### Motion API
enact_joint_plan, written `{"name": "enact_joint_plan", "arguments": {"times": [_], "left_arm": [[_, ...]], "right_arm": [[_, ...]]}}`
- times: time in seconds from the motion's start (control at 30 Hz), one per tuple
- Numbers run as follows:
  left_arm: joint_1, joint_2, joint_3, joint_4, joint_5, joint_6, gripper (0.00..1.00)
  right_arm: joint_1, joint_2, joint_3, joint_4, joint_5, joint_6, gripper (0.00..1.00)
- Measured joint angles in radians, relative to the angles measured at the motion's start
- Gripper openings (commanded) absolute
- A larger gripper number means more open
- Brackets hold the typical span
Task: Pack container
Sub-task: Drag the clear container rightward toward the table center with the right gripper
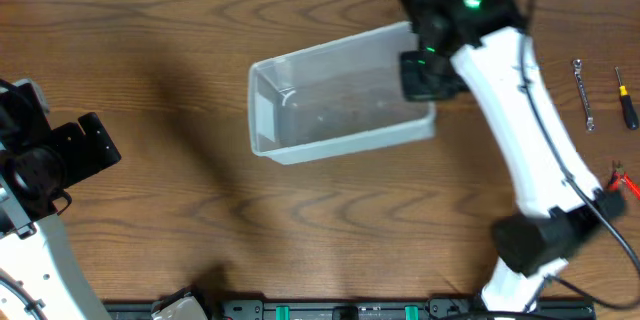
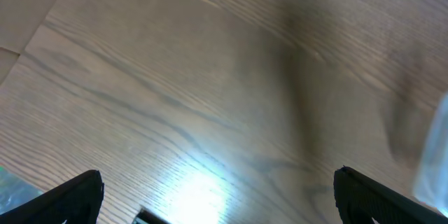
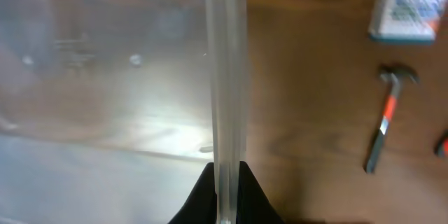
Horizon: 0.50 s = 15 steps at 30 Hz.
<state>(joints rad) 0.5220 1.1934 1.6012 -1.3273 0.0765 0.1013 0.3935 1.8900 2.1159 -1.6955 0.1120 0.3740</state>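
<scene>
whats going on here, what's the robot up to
The right arm has its jaws shut on the right-end rim of the clear container, which looks empty. The left arm hangs off to the left, jaws open, holding nothing. The wrench, screwdriver and hammer lie outside it on the table.

Glare pools on the table (image 2: 199,185); soft shadows cross it; the container (image 3: 225,77) rim looks blurred, perhaps too close.

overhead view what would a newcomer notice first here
The big clear container hangs skewed above the middle of the wooden table, with the right tool clamped on its end wall. After that, the eye goes to the wrench and screwdriver near the table's right edge.
</scene>
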Motion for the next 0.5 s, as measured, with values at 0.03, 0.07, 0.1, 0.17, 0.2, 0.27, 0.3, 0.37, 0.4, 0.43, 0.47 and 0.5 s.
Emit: {"name": "enact_joint_plan", "arguments": {"times": [0.03,0.07,0.1,0.17,0.2,0.27,0.3,0.37,0.4,0.43,0.47,0.5], "left_arm": [[0.000,0.000,0.000,0.000,0.000,0.000,0.98],[0.000,0.000,0.000,0.000,0.000,0.000,0.98],[0.000,0.000,0.000,0.000,0.000,0.000,0.98],[0.000,0.000,0.000,0.000,0.000,0.000,0.98],[0.000,0.000,0.000,0.000,0.000,0.000,0.98],[0.000,0.000,0.000,0.000,0.000,0.000,0.98],[0.000,0.000,0.000,0.000,0.000,0.000,0.98],[0.000,0.000,0.000,0.000,0.000,0.000,0.98],[0.000,0.000,0.000,0.000,0.000,0.000,0.98],[0.000,0.000,0.000,0.000,0.000,0.000,0.98],[0.000,0.000,0.000,0.000,0.000,0.000,0.98],[0.000,0.000,0.000,0.000,0.000,0.000,0.98]], "right_arm": [[-0.013,-0.029,-0.041,0.002,0.002,0.000,0.01],[-0.021,-0.049,-0.074,0.005,0.002,0.000,0.01],[-0.029,-0.072,-0.117,0.017,0.004,-0.002,0.01],[-0.032,-0.101,-0.187,0.038,0.011,-0.004,0.01],[-0.032,-0.116,-0.228,0.058,0.015,-0.005,0.01],[-0.032,-0.138,-0.298,0.092,0.022,-0.011,0.01],[-0.035,-0.153,-0.336,0.121,0.021,-0.018,0.01],[-0.040,-0.171,-0.388,0.154,0.019,-0.026,0.01],[-0.044,-0.180,-0.412,0.170,0.016,-0.030,0.01],[-0.051,-0.188,-0.433,0.187,0.014,-0.038,0.01],[-0.058,-0.194,-0.449,0.198,0.013,-0.046,0.01],[-0.069,-0.201,-0.471,0.217,0.011,-0.056,0.01]]}}
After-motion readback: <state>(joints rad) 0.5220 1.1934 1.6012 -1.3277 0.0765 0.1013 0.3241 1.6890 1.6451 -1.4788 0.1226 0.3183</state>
